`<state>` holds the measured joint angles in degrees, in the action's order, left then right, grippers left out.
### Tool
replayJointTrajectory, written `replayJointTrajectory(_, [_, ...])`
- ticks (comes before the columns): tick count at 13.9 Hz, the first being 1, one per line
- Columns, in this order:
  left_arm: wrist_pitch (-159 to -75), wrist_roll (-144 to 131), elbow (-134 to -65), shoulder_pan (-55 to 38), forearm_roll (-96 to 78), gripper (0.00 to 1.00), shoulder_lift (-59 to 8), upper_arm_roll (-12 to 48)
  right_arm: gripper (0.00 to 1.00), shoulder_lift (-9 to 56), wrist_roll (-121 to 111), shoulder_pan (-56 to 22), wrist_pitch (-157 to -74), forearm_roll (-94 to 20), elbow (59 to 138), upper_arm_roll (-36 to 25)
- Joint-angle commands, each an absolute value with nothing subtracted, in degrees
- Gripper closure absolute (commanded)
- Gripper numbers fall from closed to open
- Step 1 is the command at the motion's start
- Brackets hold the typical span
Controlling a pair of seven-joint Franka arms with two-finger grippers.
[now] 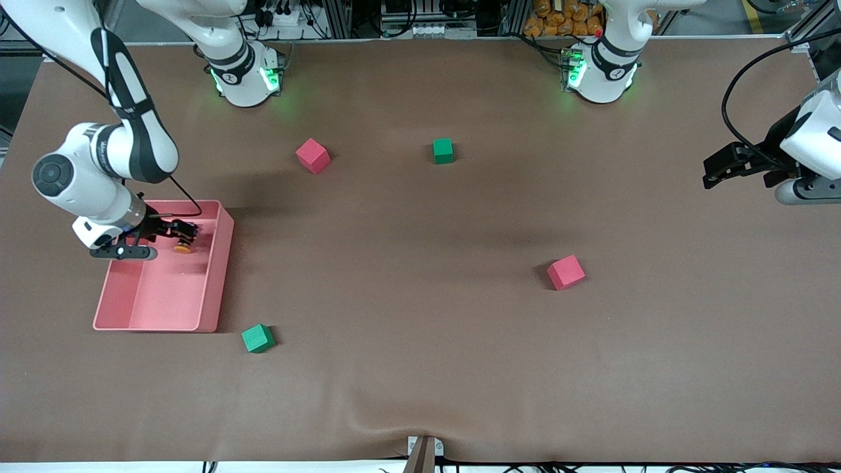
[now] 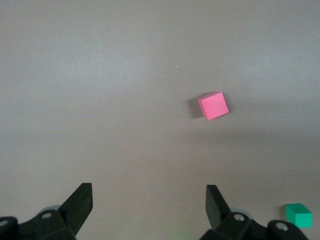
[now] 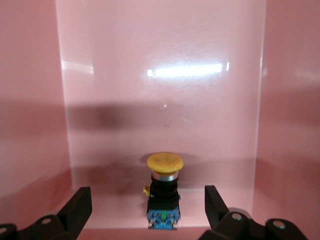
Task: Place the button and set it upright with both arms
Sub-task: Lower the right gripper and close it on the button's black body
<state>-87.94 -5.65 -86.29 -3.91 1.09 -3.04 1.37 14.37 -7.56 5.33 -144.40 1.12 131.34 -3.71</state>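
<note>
The button (image 1: 183, 247), an orange cap on a black body with a blue base, lies on its side in the pink tray (image 1: 222, 263) at the right arm's end of the table. My right gripper (image 1: 186, 231) reaches down into the tray. In the right wrist view the button (image 3: 164, 192) sits between the open fingers of the right gripper (image 3: 147, 196), with a gap on each side. The tray wall (image 3: 30, 100) surrounds it. My left gripper (image 1: 715, 173) waits in the air over the left arm's end of the table, open and empty, as the left wrist view of the left gripper (image 2: 149, 200) shows.
Two red cubes (image 1: 313, 156) (image 1: 566, 272) and two green cubes (image 1: 443, 150) (image 1: 257, 338) lie scattered on the brown table. The left wrist view shows a red cube (image 2: 213, 105) and a green cube (image 2: 298, 215) on the cloth.
</note>
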Motion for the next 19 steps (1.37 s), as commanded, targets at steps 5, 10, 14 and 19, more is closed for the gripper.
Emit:
replayJointTrajectory(5, [-87.8,-5.54,-85.52,-3.6,1.49,0.0,-2.55,1.67,0.0,18.98,-11.95,7.21,-151.96,0.7,132.54,-3.43])
replayJointTrajectory(10, [-88.15,-5.45,-85.25,-3.6,1.23,0.0,-2.2,1.32,0.0,19.07,-12.39,7.21,-152.14,0.7,133.15,-3.43])
replayJointTrajectory(14, [-88.24,-5.54,-85.43,-3.6,1.23,0.0,-2.2,1.32,0.0,19.07,-12.83,7.91,-151.26,0.7,134.73,-3.43])
replayJointTrajectory(19, [-88.15,-5.54,-85.43,-3.69,1.23,0.0,-2.63,1.32,0.0,19.07,-13.88,8.35,-150.82,0.7,134.91,-3.43])
